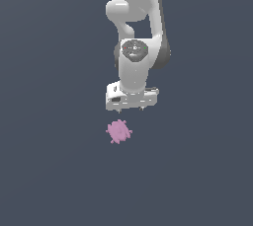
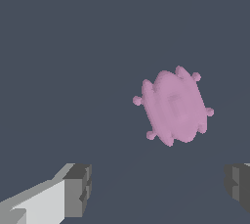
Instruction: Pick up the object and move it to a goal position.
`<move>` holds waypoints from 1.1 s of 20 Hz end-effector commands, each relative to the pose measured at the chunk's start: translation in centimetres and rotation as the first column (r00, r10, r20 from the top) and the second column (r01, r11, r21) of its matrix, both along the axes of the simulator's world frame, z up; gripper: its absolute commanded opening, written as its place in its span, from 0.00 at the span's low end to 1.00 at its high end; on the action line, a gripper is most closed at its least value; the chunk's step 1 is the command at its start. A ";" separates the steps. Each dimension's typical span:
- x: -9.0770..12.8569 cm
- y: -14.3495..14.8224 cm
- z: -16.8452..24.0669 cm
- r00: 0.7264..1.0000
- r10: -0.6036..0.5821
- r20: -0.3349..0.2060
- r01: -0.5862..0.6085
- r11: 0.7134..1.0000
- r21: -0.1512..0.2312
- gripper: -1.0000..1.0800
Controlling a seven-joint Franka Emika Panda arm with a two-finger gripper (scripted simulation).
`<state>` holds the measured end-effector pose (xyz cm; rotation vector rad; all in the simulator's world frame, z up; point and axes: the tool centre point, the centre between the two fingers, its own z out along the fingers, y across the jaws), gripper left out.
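One object point(image 1: 119, 131), a pink lump with stubby nubs, lies on the plain grey floor point(image 1: 49, 170), apparently clear of its edges. The gripper point(image 1: 131, 107) hangs above and apart from it, jaws spread wide, holding nothing; both fingertips point(image 2: 78, 189) flank empty floor.

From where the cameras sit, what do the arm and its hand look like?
The arm is glossy white with rounded links and dark grey bands at the joints; one joint shows a dark round cap. The hand has a boxy white body. In the wrist view its fingers are white with blocky dark grey pads. No cables show.
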<state>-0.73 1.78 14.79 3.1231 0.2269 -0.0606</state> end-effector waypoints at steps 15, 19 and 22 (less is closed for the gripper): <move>1.7 -0.6 -3.6 0.913 0.406 0.041 -0.405 0.914 -0.016 1.00; 2.2 -0.7 -4.6 0.859 0.509 0.051 -0.508 0.861 -0.023 1.00; 2.5 -0.8 -5.3 0.811 0.582 0.058 -0.581 0.813 -0.029 1.00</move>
